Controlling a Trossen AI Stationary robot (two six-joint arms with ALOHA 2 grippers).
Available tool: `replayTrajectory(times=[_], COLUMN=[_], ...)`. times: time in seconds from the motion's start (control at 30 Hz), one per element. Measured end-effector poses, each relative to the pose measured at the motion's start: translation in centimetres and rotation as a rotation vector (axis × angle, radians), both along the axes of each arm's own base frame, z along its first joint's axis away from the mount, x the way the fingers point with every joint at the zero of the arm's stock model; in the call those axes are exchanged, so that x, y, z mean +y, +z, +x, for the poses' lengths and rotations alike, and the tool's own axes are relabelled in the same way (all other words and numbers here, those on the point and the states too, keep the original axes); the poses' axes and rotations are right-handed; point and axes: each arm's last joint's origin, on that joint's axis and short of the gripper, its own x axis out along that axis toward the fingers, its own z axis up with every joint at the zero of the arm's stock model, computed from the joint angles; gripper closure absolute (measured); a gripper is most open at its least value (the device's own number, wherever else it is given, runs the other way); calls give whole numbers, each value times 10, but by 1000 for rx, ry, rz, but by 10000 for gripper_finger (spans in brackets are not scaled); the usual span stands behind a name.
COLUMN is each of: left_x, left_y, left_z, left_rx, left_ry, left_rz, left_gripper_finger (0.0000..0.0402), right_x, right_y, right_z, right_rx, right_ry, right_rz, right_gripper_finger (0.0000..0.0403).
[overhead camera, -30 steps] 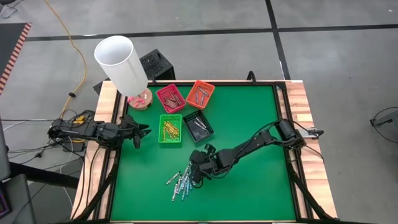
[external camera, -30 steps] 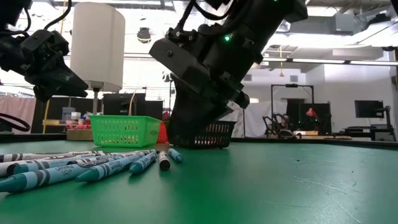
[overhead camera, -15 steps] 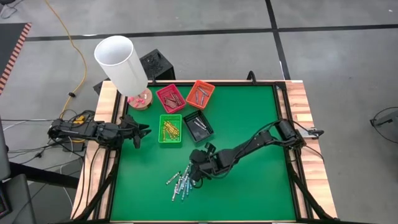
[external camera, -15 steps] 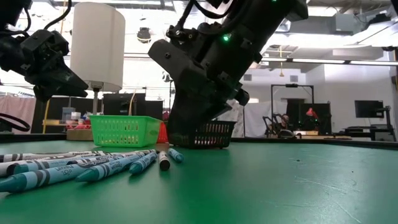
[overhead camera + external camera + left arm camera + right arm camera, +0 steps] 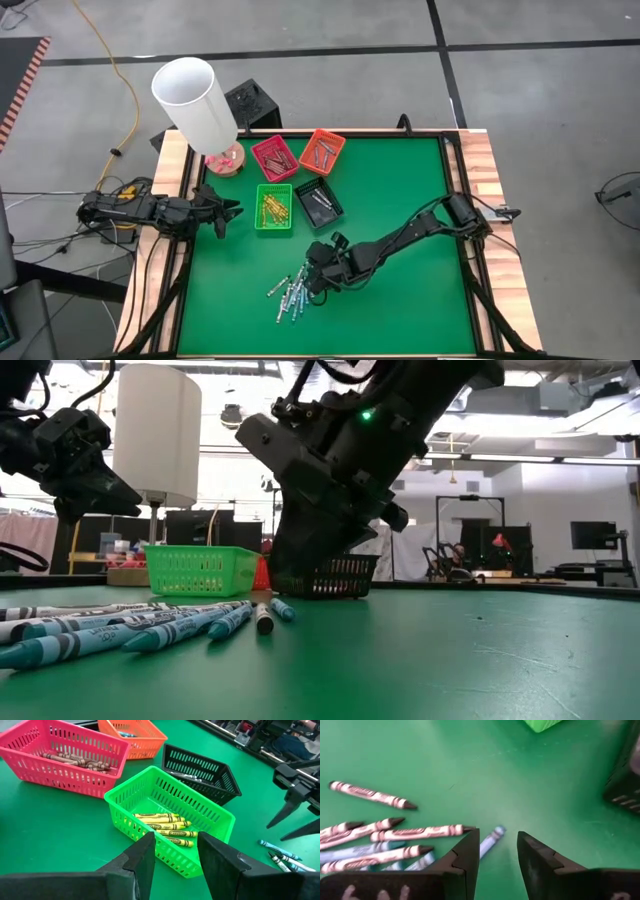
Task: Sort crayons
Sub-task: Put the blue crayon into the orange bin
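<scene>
The loose crayons [image 5: 290, 296] lie in a pile on the green mat near its front edge. In the low view they are blue and white sticks [image 5: 150, 630]. My right gripper [image 5: 311, 282] stands open at the pile's right end, slanting down. One blue crayon [image 5: 490, 840] lies on the mat just ahead of the gap between its fingers [image 5: 498, 851], and brown-tipped crayons [image 5: 415, 832] lie beside it. My left gripper [image 5: 175, 857] waits open by the table's left edge [image 5: 228, 212], facing the green tray [image 5: 170, 815] of yellow crayons.
Four small trays stand at the far left of the mat: red [image 5: 274, 157], orange [image 5: 321, 151], green [image 5: 273, 208] and black [image 5: 319, 203]. A white lamp [image 5: 195, 100] rises at the far left corner. The mat's right half is bare green.
</scene>
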Motion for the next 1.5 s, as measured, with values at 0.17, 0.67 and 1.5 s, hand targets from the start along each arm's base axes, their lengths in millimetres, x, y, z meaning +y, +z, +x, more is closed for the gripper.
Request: replayTrajectory(times=[0.17, 0.67, 1.5], left_x=[0, 0, 0], left_y=[0, 0, 0], left_z=[0, 0, 0], left_rx=[0, 0, 0], left_ry=[0, 0, 0], left_rz=[0, 0, 0], left_gripper_finger=[265, 265, 265], right_x=[9, 18, 12], right_y=[-5, -39, 15], right_z=[-1, 3, 11], right_rx=[-1, 12, 57], right_ry=[17, -37, 73], right_rz=[-5, -14, -123], right_gripper_finger=[262, 268, 400])
